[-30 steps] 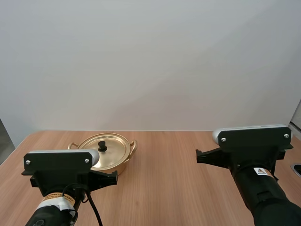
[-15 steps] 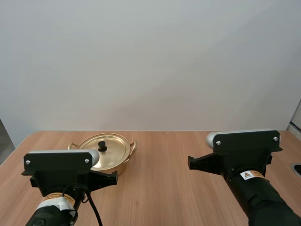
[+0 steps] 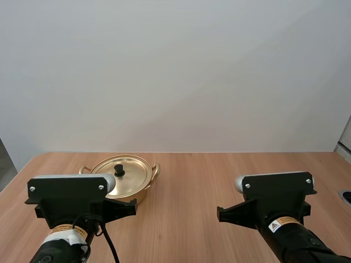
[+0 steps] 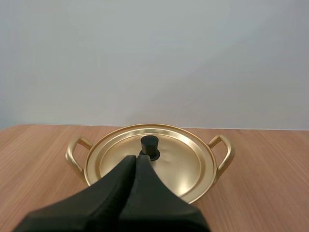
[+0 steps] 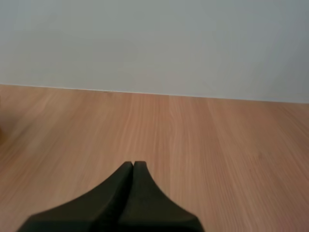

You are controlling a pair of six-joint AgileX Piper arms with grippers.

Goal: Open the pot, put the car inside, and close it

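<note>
A round gold-coloured metal pot (image 3: 145,190) stands on the light brown wooden table (image 3: 203,181), toward the far left corner and a little in from the far edge. Its shallow gold-coloured lid (image 3: 132,172) sits flat on the rim, closing it, with a small black knob (image 3: 119,171) upright at the centre. Two gold loop handles stick out from the pot's sides, one toward the table's left edge (image 4: 75,155) and one toward the right (image 4: 224,152).

The left arm (image 3: 68,200) is on the near side of the pot, above the table's left half and close to the near edge. In the left wrist view the left gripper (image 4: 135,158) has its two black fingers pressed together into one dark wedge, with nothing between them. The tips point at the knob (image 4: 149,145) and sit in the air on the near side of the pot, well short of the knob.

The right arm (image 3: 277,200) is above the table's right half, near the near edge and well apart from the pot. The right gripper (image 5: 133,165) is likewise pressed together with nothing held, its joined tips pointing over bare wood (image 5: 203,135) toward the far edge.
</note>
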